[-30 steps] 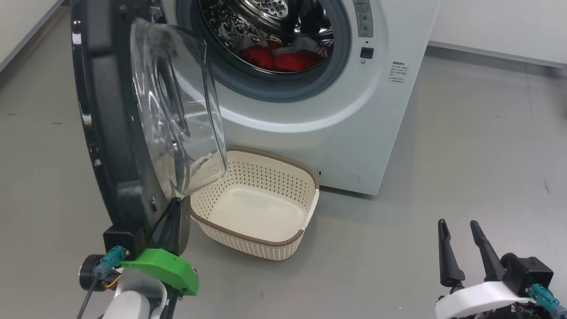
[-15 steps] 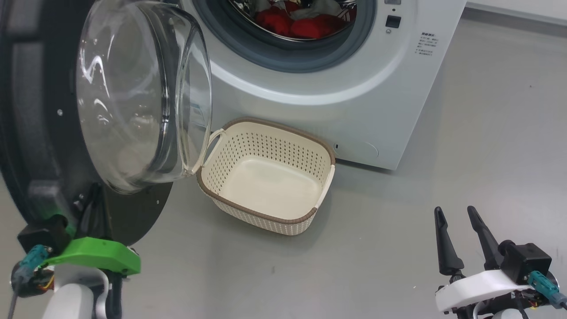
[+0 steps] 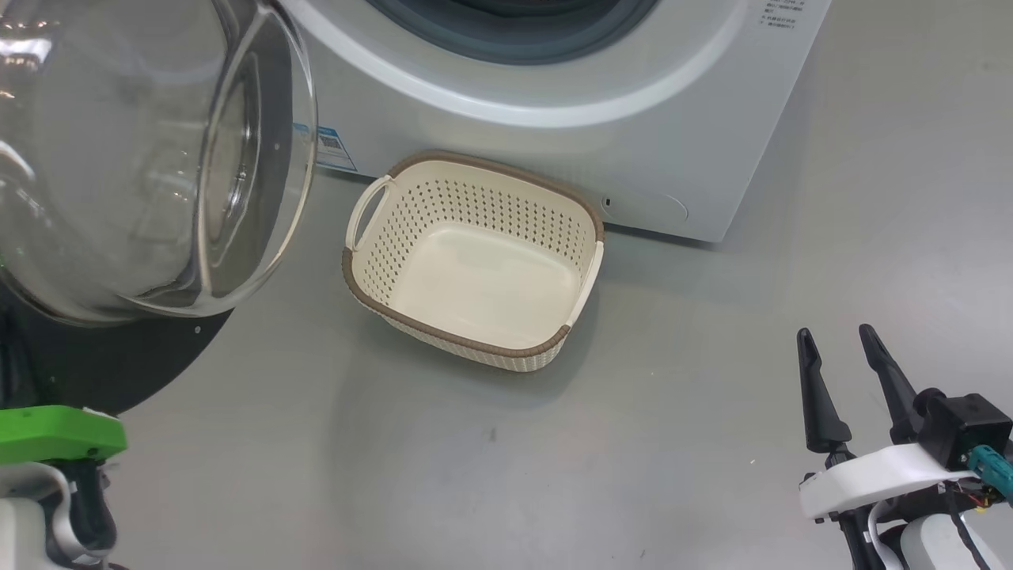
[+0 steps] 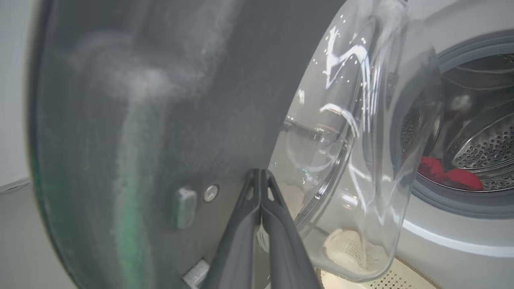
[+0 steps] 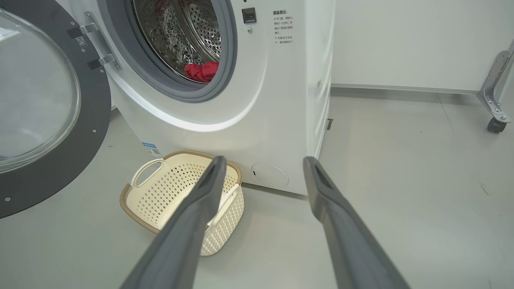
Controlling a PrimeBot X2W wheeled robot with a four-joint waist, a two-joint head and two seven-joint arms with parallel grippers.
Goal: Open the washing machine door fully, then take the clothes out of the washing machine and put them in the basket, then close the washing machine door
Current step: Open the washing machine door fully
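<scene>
The washing machine door (image 3: pixel 119 356) stands swung open at the left, its clear glass bowl (image 3: pixel 150 158) bulging toward me. In the left wrist view my left gripper (image 4: pixel 260 173) is shut and holds nothing, its tips against the door's dark grey inner face (image 4: pixel 160 120) beside the glass (image 4: pixel 353 140). Red clothes (image 5: pixel 200 70) lie in the drum of the washing machine (image 5: pixel 281 100); the left wrist view shows the clothes (image 4: pixel 445 174) too. The cream basket (image 3: pixel 475 269) sits empty on the floor before the washing machine (image 3: pixel 554 103). My right gripper (image 3: pixel 836 336) hangs open at the lower right, well clear of the basket (image 5: pixel 160 192).
Grey floor (image 3: pixel 554 459) stretches open between the basket and my right gripper. A metal leg with a caster (image 5: pixel 496 124) stands by the white wall at the far right in the right wrist view.
The door has swung wider open, with my shut left gripper against its inner face. The head camera has dipped, so the drum has slid out of its top edge. The right gripper stays open.
</scene>
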